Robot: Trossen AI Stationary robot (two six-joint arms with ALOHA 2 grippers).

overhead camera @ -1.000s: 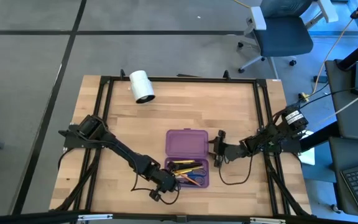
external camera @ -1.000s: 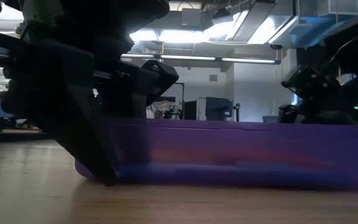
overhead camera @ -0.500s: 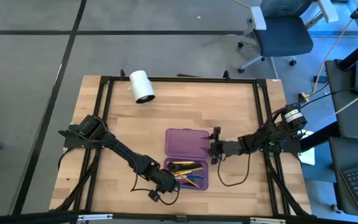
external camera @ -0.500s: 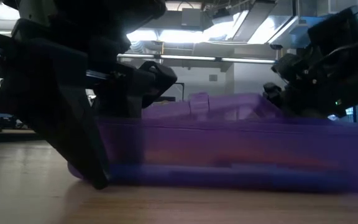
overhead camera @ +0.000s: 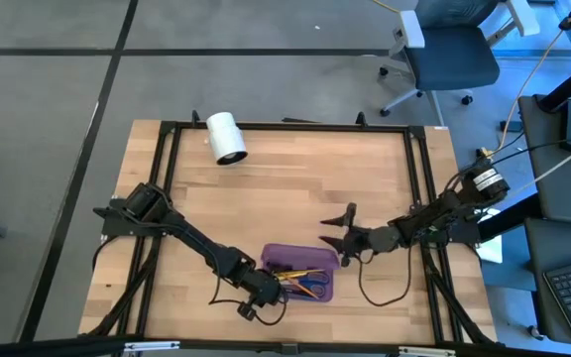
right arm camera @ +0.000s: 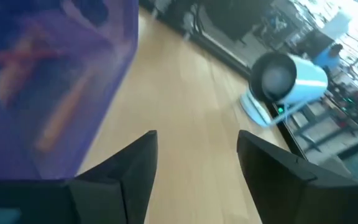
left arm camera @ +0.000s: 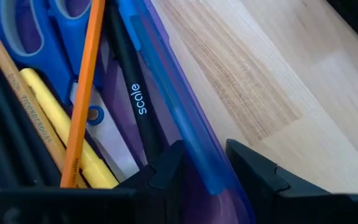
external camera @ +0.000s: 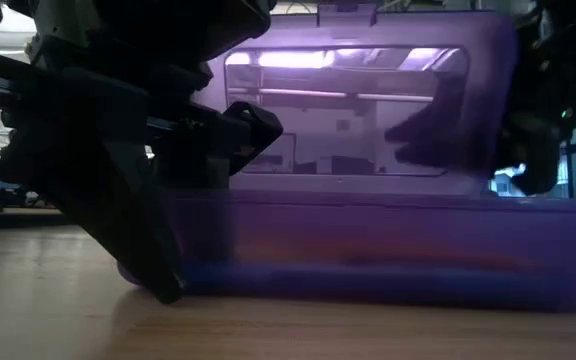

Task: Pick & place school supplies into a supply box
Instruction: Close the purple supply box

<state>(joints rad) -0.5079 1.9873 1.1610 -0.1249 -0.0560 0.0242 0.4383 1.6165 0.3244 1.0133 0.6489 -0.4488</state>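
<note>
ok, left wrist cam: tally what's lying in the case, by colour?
Blue scissors: 1
Orange pencil: 1
Wood-tone pencil: 1
Yellow pen: 1
Black pen: 1
Blue pen: 1
Total: 6 I can tell apart; more lie cut off at the frame edge.

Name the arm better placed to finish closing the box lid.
Right. Its hand is open beside the raised lid of the supply box, while the left hand is clamped on the box's wall, steadying it.
</note>
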